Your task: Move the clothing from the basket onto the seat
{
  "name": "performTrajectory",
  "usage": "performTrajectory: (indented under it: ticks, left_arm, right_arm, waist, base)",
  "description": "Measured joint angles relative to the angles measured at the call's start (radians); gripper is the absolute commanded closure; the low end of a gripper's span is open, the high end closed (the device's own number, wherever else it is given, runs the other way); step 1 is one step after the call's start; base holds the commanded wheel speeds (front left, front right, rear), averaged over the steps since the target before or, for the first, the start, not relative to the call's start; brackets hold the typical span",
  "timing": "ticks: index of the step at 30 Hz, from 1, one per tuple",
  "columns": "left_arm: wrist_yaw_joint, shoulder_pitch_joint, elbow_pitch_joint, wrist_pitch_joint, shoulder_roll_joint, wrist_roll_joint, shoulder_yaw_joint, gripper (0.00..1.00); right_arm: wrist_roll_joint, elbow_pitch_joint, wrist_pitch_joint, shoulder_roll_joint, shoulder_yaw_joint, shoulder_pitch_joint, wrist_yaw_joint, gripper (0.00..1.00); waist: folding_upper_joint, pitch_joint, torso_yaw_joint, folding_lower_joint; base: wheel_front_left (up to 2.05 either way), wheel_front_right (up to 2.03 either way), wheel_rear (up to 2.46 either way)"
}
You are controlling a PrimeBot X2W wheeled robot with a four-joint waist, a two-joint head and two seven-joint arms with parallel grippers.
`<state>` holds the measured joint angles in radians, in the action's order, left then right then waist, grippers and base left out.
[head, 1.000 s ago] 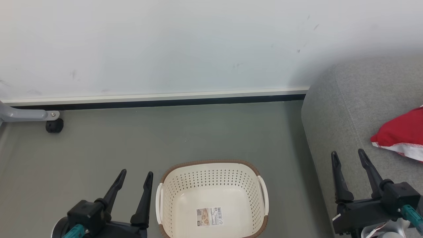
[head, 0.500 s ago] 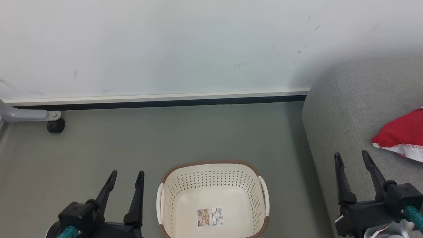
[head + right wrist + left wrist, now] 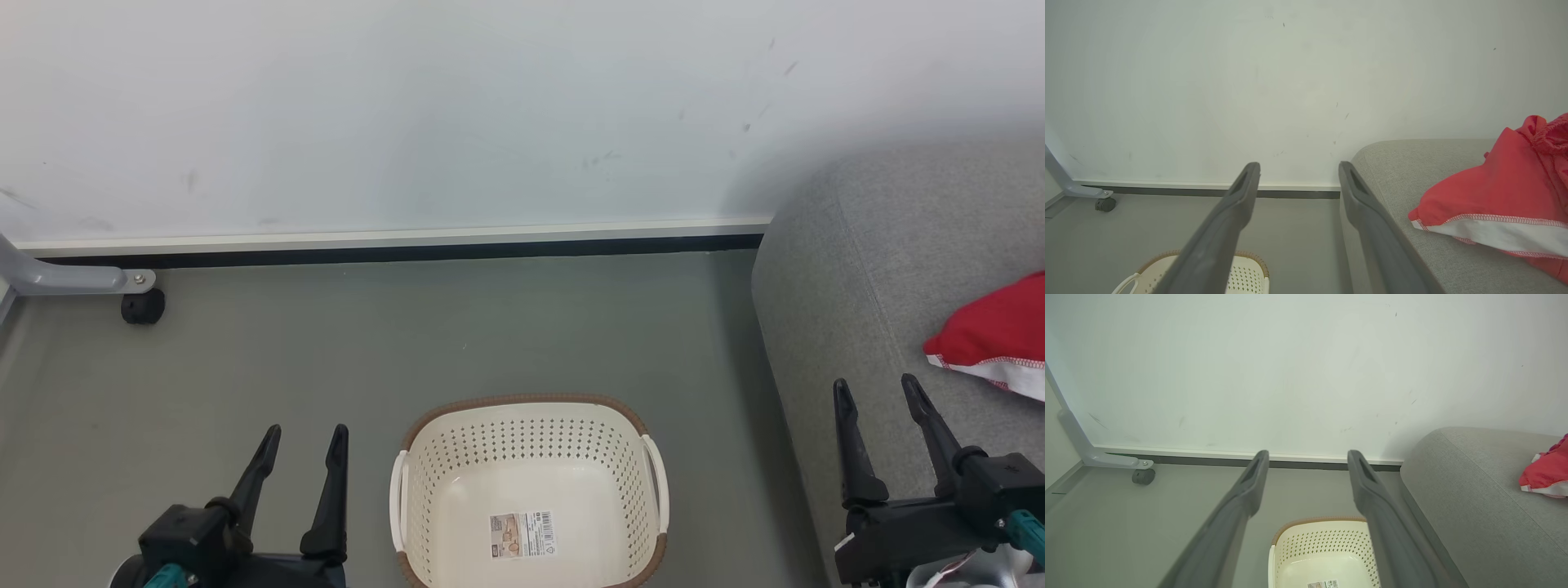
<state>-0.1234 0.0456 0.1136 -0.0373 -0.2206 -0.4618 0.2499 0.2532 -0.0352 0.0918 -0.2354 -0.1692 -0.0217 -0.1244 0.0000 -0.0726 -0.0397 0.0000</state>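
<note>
The seat (image 3: 865, 278), a broad grey sofa, takes up the 3 o'clock side of the head view. The basket (image 3: 531, 445) stands on the floor at 6 o'clock, apart from the seat's edge, and it holds nothing but a paper label (image 3: 522, 535) on its bottom. The clothing (image 3: 992, 331) lies on the seat cushion at 3 o'clock, cut off by the frame edge. It is a bright red heap with a white trim band, stitched in red, along its lower side. From how things lie, the move looks not yet done as far as these views reach.

The garment looks light, limp and soft. It would likely sag and trail from a single pinch, but the fabric should give grip rather than slip, and nothing in it can break. A fair hold would be a raised fold of red cloth or the thicker white band, taken deep between the fingers.

The left gripper (image 3: 307, 428) hovers at 7 o'clock just beside the basket, its jaws apart and empty. The right gripper (image 3: 874, 380) sits at 4 o'clock over the seat's front edge, also spread and empty, near the clothing but not touching it.
</note>
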Motion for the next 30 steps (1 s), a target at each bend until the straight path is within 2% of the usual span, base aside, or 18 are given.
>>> performTrajectory:
  ticks: [11, 12, 21, 30]
  left_arm:
    - [0.0, 0.0, -0.001, 0.001, 0.004, 0.032, -0.007, 0.0]
    - [0.0, 0.0, -0.003, 0.001, 0.004, 0.032, -0.006, 1.0]
    - [0.009, 0.011, -0.046, 0.007, 0.021, 0.011, -0.014, 1.0]
    - [0.022, 0.009, -0.075, 0.022, 0.035, -0.11, -0.046, 1.0]
  right_arm:
    - [-0.007, -0.018, -0.021, 0.008, 0.015, 0.014, 0.0, 0.0]
    - [-0.007, -0.016, -0.021, 0.008, 0.016, 0.014, 0.0, 1.0]
    - [0.018, 0.027, -0.022, 0.03, 0.019, 0.032, 0.008, 1.0]
    - [0.145, 0.055, -0.042, 0.044, 0.048, 0.031, 0.029, 1.0]
  waist:
    - [0.0, 0.002, -0.001, 0.0]
    - [0.0, 0.003, -0.001, 0.0]
    - [0.0, 0.004, 0.0, 0.0]
    - [0.0, 0.011, 0.005, 0.0]
  base:
    - [0.0, 0.0, 0.0]
    - [0.0, 0.0, 0.0]
    - [0.0, 0.0, 0.0]
    - [0.0, 0.0, 0.0]
